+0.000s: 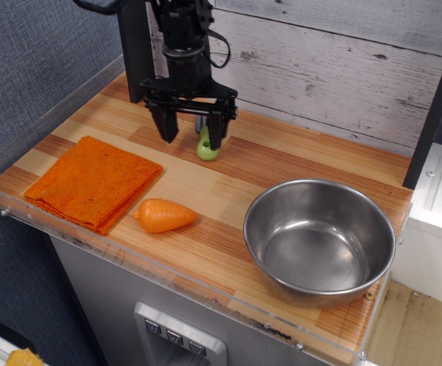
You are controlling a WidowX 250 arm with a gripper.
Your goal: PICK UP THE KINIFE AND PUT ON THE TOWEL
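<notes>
Toy spatula (205,145): stubby light green handle showing, rounded end toward the camera, lying flat on the wooden surface (229,191) near the back wall; grey head mostly hidden from view. Towel (93,181): folded orange square, rough weave, several layers thick, flat at the surface's front left, well apart from the spatula.

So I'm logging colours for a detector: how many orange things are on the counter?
2. The folded square orange cloth lies at the counter's left end; the orange toy carrot lies just right of it, near the front edge. Nothing appears hidden.
</notes>
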